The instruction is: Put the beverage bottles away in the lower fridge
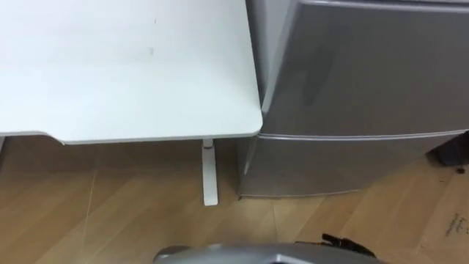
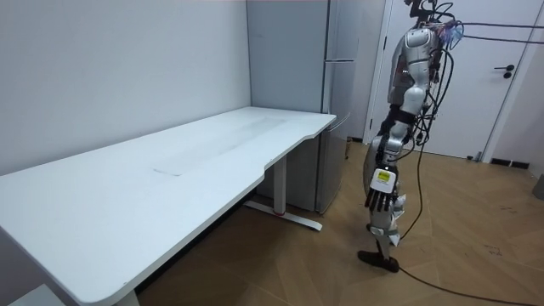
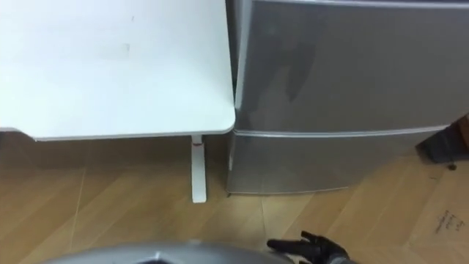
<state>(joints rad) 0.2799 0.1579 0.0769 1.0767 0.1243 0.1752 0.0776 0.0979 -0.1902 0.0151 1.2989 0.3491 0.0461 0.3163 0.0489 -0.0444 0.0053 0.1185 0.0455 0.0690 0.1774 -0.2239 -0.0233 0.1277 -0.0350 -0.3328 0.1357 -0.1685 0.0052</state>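
Note:
The grey fridge (image 1: pixel 366 66) stands right in front of me, and both its upper door and its lower door (image 1: pixel 344 165) are closed. In the room view I stand upright on the wooden floor, facing the fridge (image 2: pixel 340 127) beside the end of the white table. My right hand (image 3: pixel 315 251) shows at the bottom edge of the eye views, fingers straight and spread, holding nothing. My left hand (image 2: pixel 380 194) hangs by my thigh with relaxed fingers and holds nothing.
The white table (image 1: pixel 132 73) fills the left, its corner touching the fridge's side, with a white leg (image 1: pixel 209 176) below. A dark object (image 1: pixel 451 150) sits on the floor right of the fridge, near flat cardboard (image 1: pixel 447 220). A white door (image 2: pixel 510 76) stands behind me.

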